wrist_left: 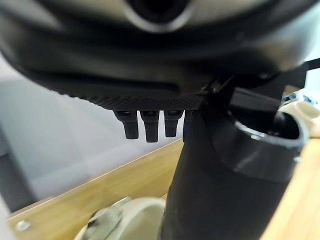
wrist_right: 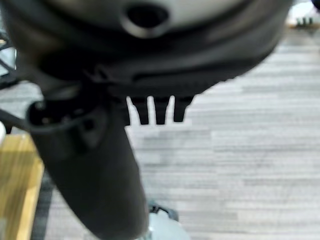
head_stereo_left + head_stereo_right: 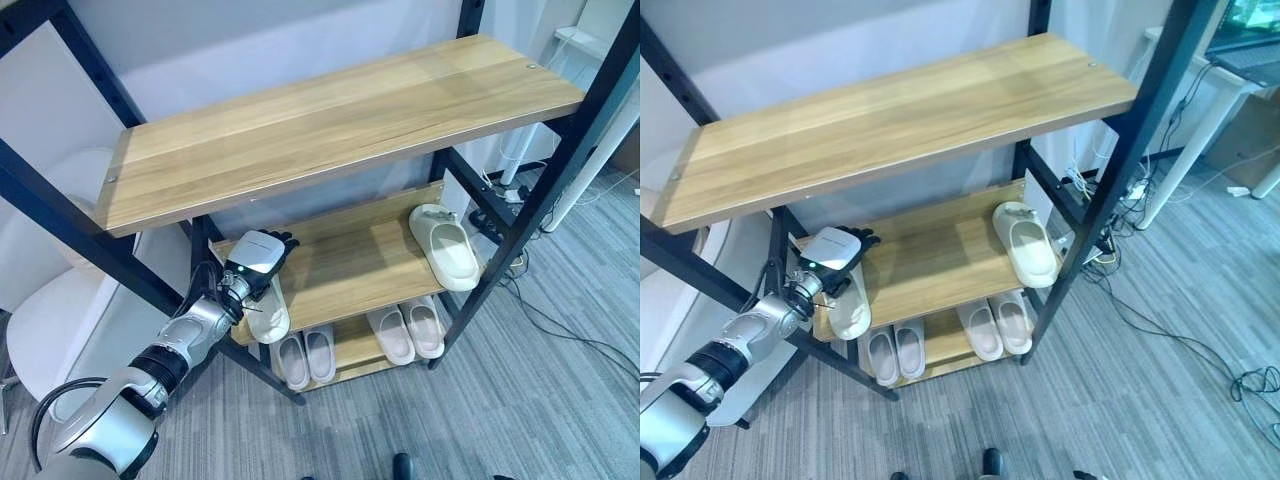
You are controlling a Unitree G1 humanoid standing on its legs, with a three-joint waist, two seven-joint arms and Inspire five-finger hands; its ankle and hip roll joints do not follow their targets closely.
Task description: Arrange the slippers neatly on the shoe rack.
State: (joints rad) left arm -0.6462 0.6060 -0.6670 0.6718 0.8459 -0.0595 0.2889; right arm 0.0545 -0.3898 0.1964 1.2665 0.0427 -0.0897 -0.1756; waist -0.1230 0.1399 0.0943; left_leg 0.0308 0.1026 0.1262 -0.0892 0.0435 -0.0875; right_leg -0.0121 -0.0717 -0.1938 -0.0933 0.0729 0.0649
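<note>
A black-framed shoe rack has wooden shelves; its middle shelf (image 3: 350,265) carries two cream slippers. One slipper (image 3: 268,312) lies at the shelf's left end, its heel hanging over the front edge. My left hand (image 3: 258,258) hovers right over it with fingers straight and thumb out; the left wrist view shows the slipper (image 1: 135,217) just below the thumb, not gripped. The other slipper (image 3: 447,247) lies at the shelf's right end. My right hand (image 2: 160,65) hangs relaxed above grey carpet, holding nothing.
The bottom shelf holds two pairs of pale slippers (image 3: 305,357) (image 3: 407,328). The top shelf (image 3: 330,120) is bare wood. A white chair (image 3: 50,320) stands left of the rack. Cables (image 3: 560,320) trail on the carpet at the right.
</note>
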